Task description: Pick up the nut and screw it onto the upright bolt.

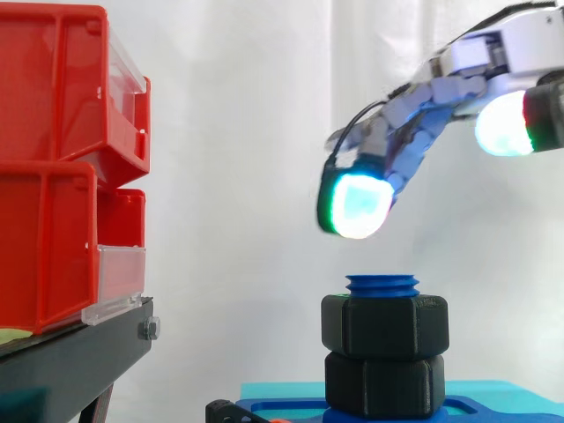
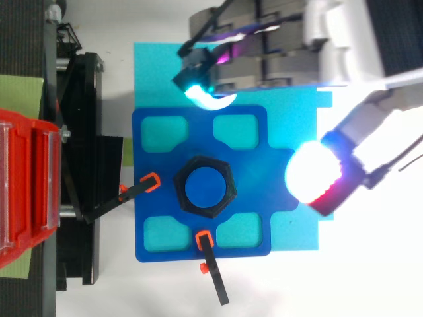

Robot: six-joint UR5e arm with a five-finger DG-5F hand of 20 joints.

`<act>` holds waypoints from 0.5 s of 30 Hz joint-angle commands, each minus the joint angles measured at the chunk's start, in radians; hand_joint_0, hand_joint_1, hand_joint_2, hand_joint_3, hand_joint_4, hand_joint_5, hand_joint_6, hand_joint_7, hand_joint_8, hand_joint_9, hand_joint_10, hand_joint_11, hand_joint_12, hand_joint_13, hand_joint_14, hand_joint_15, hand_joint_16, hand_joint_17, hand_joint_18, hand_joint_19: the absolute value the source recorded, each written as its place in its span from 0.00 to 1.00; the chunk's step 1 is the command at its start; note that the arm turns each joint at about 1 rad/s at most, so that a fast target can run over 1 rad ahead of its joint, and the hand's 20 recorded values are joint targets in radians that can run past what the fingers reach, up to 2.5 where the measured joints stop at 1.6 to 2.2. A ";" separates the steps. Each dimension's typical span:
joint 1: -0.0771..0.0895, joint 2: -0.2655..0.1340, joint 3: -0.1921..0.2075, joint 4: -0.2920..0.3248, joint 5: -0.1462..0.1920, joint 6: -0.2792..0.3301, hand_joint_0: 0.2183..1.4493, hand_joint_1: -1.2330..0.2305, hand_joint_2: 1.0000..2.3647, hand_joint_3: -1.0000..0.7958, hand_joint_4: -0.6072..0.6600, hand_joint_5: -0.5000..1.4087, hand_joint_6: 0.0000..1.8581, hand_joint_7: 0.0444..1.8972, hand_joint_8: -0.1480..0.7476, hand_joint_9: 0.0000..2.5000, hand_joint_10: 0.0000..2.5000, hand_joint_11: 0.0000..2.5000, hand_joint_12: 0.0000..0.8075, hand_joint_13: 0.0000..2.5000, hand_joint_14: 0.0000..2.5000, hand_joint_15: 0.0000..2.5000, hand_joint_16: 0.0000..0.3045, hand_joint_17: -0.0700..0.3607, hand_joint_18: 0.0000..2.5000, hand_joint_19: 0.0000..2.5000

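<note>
Nearest us, a black clamp [image 2: 213, 272] pins the blue plate [image 2: 147, 198]. Mid-plate, the nut [image 1: 384, 324] sits threaded on the upright bolt [image 1: 383, 284], apparently touching a black hex base [image 1: 384, 385], with thread showing above. Over its far-right side the hand [image 1: 421, 130] hovers, fingers spread wide and empty. For another turn I'd drop straight down, pads on opposite flats. Red bins [image 1: 53, 176] stand well clear to the left, and nothing blocks the way.

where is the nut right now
In the side view the nut sits on the blue bolt, below the hand, at the blue plate's centre.
</note>
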 commanded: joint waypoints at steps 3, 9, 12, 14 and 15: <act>0.007 0.132 -0.141 0.007 0.062 -0.066 0.21 0.74 0.00 0.28 0.64 0.18 0.27 0.35 0.42 0.24 0.00 0.00 0.41 0.16 0.00 0.00 0.13 0.37 0.02 0.00; 0.028 0.292 -0.359 0.158 0.197 -0.038 0.21 0.73 0.00 0.28 0.64 0.18 0.27 0.35 0.43 0.24 0.00 0.00 0.41 0.15 0.00 0.00 0.13 0.37 0.02 0.00; 0.042 0.332 -0.414 0.180 0.242 0.013 0.22 0.72 0.00 0.28 0.64 0.18 0.27 0.36 0.43 0.24 0.00 0.00 0.40 0.15 0.00 0.00 0.13 0.36 0.02 0.00; 0.046 0.333 -0.419 0.172 0.258 0.039 0.22 0.71 0.00 0.28 0.64 0.18 0.27 0.36 0.43 0.25 0.00 0.00 0.40 0.15 0.00 0.00 0.13 0.36 0.01 0.00; 0.049 0.333 -0.419 0.165 0.265 0.052 0.22 0.70 0.00 0.28 0.64 0.18 0.27 0.36 0.43 0.25 0.00 0.00 0.41 0.15 0.00 0.00 0.12 0.36 0.02 0.00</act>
